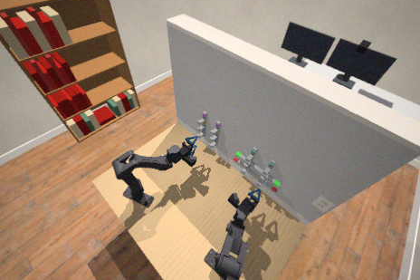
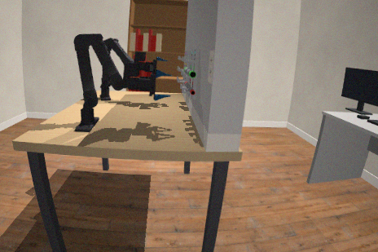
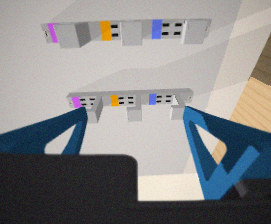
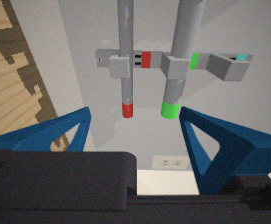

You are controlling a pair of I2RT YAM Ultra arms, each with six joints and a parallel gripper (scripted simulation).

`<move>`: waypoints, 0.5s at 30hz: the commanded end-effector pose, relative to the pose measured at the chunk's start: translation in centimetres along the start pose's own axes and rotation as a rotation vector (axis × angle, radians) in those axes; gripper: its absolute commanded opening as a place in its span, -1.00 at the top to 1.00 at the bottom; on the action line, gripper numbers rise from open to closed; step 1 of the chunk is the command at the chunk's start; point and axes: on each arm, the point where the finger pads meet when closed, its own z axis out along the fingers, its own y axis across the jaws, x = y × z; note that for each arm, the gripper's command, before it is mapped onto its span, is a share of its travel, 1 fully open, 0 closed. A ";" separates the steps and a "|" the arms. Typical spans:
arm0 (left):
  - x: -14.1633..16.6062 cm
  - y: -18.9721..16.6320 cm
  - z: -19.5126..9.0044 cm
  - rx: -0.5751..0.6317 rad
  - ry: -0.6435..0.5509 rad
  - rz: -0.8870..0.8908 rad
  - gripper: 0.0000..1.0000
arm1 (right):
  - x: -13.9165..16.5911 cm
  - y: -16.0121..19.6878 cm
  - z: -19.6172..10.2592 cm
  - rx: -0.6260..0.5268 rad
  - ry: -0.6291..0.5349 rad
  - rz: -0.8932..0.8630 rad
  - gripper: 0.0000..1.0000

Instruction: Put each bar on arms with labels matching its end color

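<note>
The green-ended bar lies across the middle arms of the right rack, by the green label. The red-ended bar lies across the lowest arms, by the red label. Both bars stick out past both uprights. The left rack is bare, with purple, orange and blue labels. My right gripper is open and empty, a gap short of the bars' right ends. My left gripper is open and empty in front of the left rack.
Both racks hang on the grey partition at the back of the wooden table. A wall socket is on the partition, right of the right rack. Desk and bookcase stand away from the table.
</note>
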 end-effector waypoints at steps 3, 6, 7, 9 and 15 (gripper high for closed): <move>0.3 1.3 -0.4 -0.036 -0.001 -0.022 -1.00 | -0.8 -2.0 0.0 0.021 0.020 0.017 -1.00; 0.3 1.3 -0.4 -0.036 -0.001 -0.022 -1.00 | -1.0 -2.1 0.0 0.022 0.019 0.017 -1.00; 0.3 1.3 -0.4 -0.036 -0.001 -0.022 -1.00 | -1.1 -2.2 -0.1 0.022 0.019 0.017 -1.00; 0.3 1.3 -0.4 -0.036 -0.001 -0.022 -1.00 | -1.5 -2.5 -0.2 0.022 0.019 0.017 -1.00; 0.3 1.3 -0.4 -0.036 -0.001 -0.022 -1.00 | -2.5 -3.1 -0.6 0.022 0.019 0.017 -1.00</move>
